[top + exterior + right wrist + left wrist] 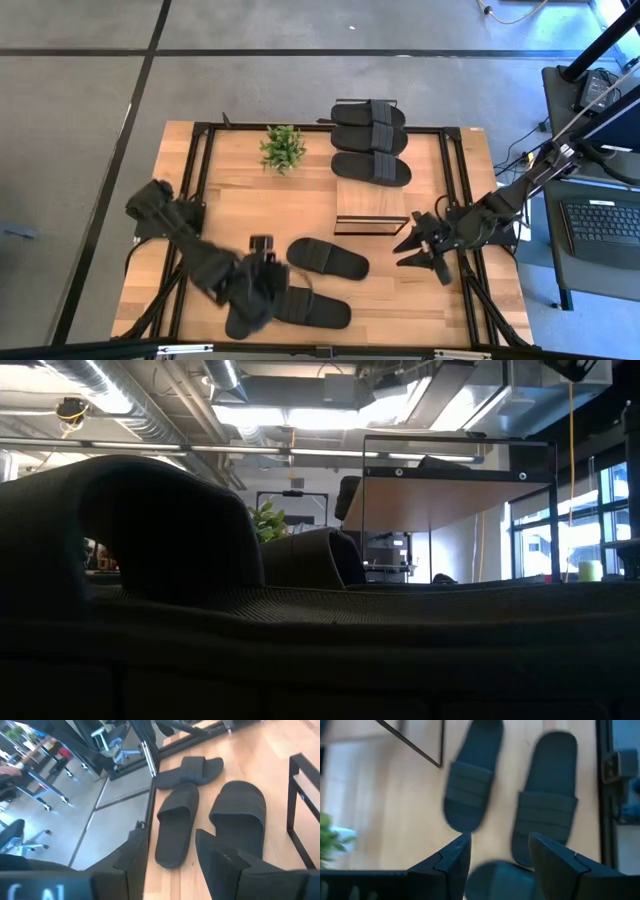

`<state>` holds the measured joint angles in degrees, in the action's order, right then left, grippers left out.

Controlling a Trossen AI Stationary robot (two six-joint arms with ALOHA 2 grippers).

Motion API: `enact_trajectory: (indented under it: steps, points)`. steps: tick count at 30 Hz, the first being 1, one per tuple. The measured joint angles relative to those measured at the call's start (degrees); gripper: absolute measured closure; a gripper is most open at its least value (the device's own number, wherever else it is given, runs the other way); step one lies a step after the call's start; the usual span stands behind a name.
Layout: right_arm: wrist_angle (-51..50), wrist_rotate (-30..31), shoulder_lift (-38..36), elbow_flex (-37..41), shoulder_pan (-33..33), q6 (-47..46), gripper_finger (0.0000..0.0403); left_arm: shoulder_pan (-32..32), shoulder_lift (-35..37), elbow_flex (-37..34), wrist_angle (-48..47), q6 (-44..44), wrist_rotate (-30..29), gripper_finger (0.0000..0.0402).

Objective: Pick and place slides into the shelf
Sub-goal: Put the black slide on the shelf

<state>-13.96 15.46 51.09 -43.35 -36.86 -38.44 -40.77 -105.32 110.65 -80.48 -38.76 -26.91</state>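
Six matte black slides: three (pixel 370 140) lie side by side on the shelf (pixel 371 208), a narrow wood-topped, black-framed rack; three (pixel 327 259) lie nearer, left of it.

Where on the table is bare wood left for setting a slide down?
Bare wood lies left of the plant and between the plant and the shelf. The near edge is crowded: three slides and the left gripper.

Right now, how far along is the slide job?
Three slides sit lined up in the shelf frame, apparently done. In hand: the open left end effector hovers over a fourth slide. Two more lie on the table. The right end effector waits open beside the shelf.
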Motion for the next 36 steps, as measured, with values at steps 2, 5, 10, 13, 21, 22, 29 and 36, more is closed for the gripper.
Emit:
enact_trajectory:
  steps: [2,5,10,13,21,22,29,36]
  points:
    - [0.01,0.01,1.27,0.0,0.0,-0.04,0.0236,-2.4,-2.2,0.0,-0.1,-3.12,0.03,0.0211]
    - [0.0,-0.01,3.14,0.0,0.0,-0.04,0.0236,-5.5,-5.62,0.0,-0.16,-8.71,0.12,0.0211]
    - [0.46,0.0,5.17,0.0,0.0,-0.04,0.0236,-9.66,-11.28,0.0,-5.42,-20.38,3.48,0.0211]
    - [0.48,0.01,5.59,0.0,0.02,0.04,0.0236,-11.17,-14.8,-0.02,-9.62,-24.7,5.89,0.0211]
    - [0.7,0.03,5.58,0.0,0.82,0.11,0.0236,-10.79,-20.47,-0.07,-9.55,-24.18,4.84,0.0211]
    - [0.74,0.03,5.58,0.0,1.0,0.13,0.0236,-10.53,-20.91,-0.07,-9.56,-24.15,4.86,0.0211]
    - [0.85,0.03,5.58,0.0,1.83,0.16,0.0236,-10.09,-22.29,-2.21,-9.56,-24.95,4.9,0.0211]
    - [0.83,0.03,5.57,0.0,1.86,0.16,0.0236,-10.82,-22.36,-8.87,-9.55,-29.34,5.54,0.0211]
